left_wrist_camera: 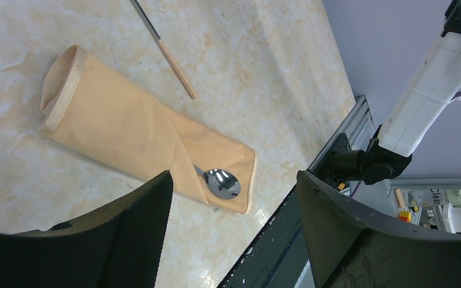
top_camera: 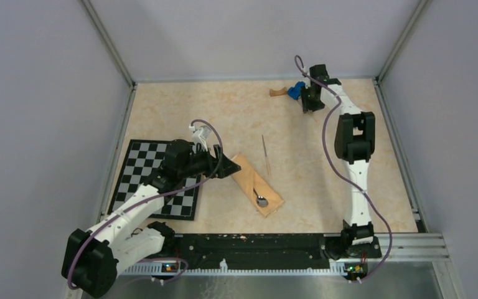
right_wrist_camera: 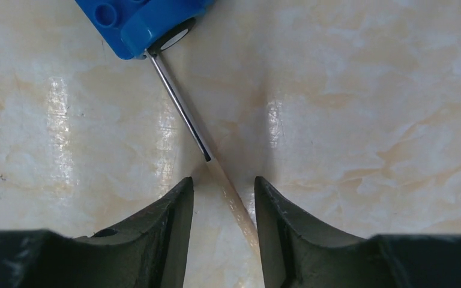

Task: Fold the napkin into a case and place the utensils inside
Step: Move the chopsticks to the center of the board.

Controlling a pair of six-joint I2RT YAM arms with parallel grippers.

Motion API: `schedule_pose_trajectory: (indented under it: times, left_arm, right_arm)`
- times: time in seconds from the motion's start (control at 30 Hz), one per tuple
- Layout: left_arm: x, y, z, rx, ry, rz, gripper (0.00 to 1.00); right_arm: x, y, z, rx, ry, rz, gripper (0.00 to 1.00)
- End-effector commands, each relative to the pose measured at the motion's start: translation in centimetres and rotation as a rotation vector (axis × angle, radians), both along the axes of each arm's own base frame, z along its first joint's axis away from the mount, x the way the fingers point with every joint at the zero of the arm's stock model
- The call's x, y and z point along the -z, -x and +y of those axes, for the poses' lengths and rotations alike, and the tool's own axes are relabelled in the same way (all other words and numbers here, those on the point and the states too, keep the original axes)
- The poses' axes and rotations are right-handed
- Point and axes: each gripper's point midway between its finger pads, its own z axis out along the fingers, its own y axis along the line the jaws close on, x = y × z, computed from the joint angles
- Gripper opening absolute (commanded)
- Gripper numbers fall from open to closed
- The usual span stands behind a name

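Top external shows the folded peach-orange cloth case (top_camera: pixel 258 185) toward six o'clock on the worktop (top_camera: pixel 224 118), silver spoon (top_camera: pixel 262 200) inside. The left tool (top_camera: pixel 227 167) is spread, empty; the right tool (right_wrist_camera: pixel 222 183), at one o'clock, stands part-spread astride a slim metal stick (right_wrist_camera: pixel 182 110), unpacked.

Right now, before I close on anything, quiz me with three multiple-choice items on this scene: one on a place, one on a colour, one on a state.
1. Where is the spoon?
A) Tucked in the case, bowl showing at one end.
B) On the mat.
C) On the bare tabletop.

2. What colour is the toy at the far tip of the stick that runs between the right end effector's fingers?
A) Red.
B) Blue.
C) Green.

3. How is the left end effector?
A) Shut on the case.
B) Open, empty.
C) Shut on the spoon.

Answers:
1 A, the bowl pokes out from under the cloth fold.
2 B, blue plastic sits at the stick's tip.
3 B, its fingers stand wide apart with nothing gripped.
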Motion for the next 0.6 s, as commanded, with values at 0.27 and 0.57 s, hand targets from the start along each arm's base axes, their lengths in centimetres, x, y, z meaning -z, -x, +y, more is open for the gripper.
schedule_pose_trajectory:
  times: [0.27,0.57]
  left_arm:
    - [-2.1,0.4,-0.2,0.021,0.027,-0.048,0.79]
    - [-2.3,0.2,-0.1,0.003,0.034,-0.04,0.78]
  right_arm:
    - [2.3,4.4,1.7,0.01,-0.067,0.154,0.0]
    - [2.0,14.8,8.4,0.02,-0.234,0.245,0.0]
